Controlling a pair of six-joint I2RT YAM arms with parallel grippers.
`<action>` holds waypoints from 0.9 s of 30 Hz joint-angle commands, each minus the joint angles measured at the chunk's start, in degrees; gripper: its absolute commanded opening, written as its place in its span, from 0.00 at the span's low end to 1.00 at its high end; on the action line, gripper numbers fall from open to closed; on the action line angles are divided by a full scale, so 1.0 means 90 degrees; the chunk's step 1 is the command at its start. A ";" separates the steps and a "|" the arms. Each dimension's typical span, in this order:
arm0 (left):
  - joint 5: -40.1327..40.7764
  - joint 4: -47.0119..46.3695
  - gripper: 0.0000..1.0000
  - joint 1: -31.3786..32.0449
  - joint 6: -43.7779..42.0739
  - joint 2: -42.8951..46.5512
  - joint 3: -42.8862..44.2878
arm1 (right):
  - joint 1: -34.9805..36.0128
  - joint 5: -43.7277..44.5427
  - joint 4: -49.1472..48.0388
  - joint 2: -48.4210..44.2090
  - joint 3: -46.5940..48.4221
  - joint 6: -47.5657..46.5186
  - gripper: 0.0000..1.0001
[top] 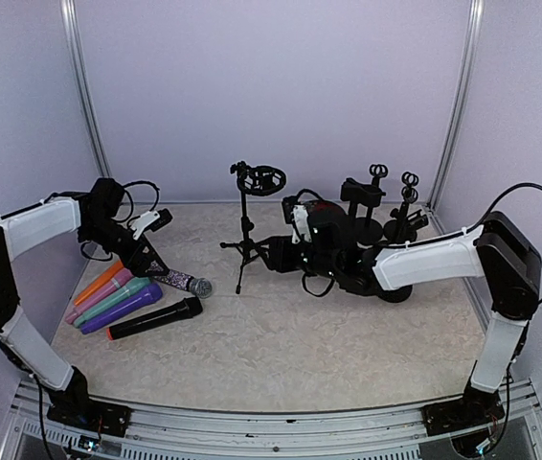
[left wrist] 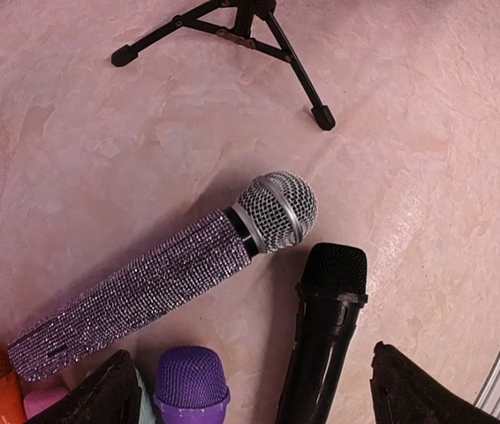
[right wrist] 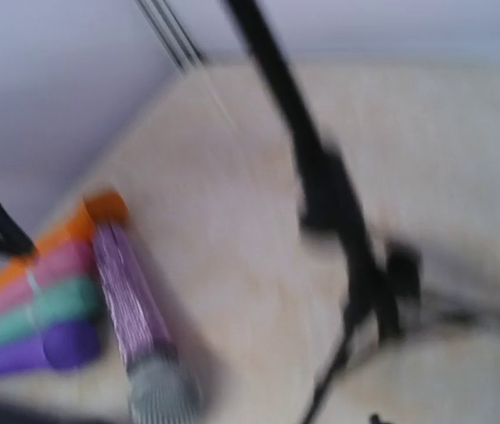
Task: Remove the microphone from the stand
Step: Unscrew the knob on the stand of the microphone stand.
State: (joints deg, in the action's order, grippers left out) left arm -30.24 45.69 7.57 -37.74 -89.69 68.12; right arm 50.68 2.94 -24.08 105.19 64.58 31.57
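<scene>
The black tripod stand [top: 243, 235] stands mid-table, and its clip [top: 263, 179] at the top holds nothing. A glittery purple microphone [left wrist: 144, 287] with a silver mesh head lies flat on the table, at the right end of a row of microphones [top: 187, 282]. My left gripper [left wrist: 259, 397] hovers open just above that row [top: 156, 264], its fingertips [left wrist: 100, 393] straddling a purple microphone head [left wrist: 191, 380] and a black microphone [left wrist: 325, 336] without touching them. My right gripper [top: 269, 254] is beside the stand's pole [right wrist: 338, 221]. Its wrist view is blurred and its jaws barely show.
Orange [top: 99, 283], pink, teal and purple [top: 123, 307] microphones lie side by side at the left, with the black one [top: 156, 317] nearest the front. More black stands [top: 376, 196] cluster at the back right behind the right arm. Walls close in on three sides.
</scene>
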 commanded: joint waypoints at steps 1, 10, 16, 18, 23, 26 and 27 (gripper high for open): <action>-0.0438 -0.0219 0.88 0.0057 -0.0073 -0.0235 0.0362 | -0.0522 -0.0963 -0.0541 0.0510 0.0669 -0.0535 0.55; -0.0480 -0.0072 0.88 0.0069 -0.0053 -0.0373 0.0689 | -0.1149 -0.2316 -0.0157 0.1559 0.1988 -0.0817 0.55; -0.0422 -0.0013 0.88 0.0118 0.0079 -0.0519 0.0926 | -0.1197 -0.2457 0.0166 0.1897 0.2362 -0.0866 0.54; -0.0361 0.0024 0.88 0.0111 0.0103 -0.0543 0.0987 | -0.1197 -0.2491 0.0141 0.1958 0.2385 -0.0877 0.53; -0.0320 -0.0043 0.88 0.0120 0.0167 -0.0410 0.0870 | -0.1175 -0.2334 0.0195 0.2092 0.2492 -0.0908 0.50; -0.0247 -0.0038 0.88 0.0124 0.0132 -0.0386 0.0861 | -0.1094 -0.2166 0.0259 0.2096 0.2537 -0.1030 0.50; -0.0215 -0.0021 0.88 0.0125 0.0126 -0.0386 0.0868 | -0.1069 -0.2142 0.0287 0.2110 0.2576 -0.1062 0.50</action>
State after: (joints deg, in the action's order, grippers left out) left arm -32.71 45.43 8.36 -36.73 -93.82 75.44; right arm 40.05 -17.67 -22.28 123.11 85.56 23.64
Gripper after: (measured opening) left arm 0.882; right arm 0.499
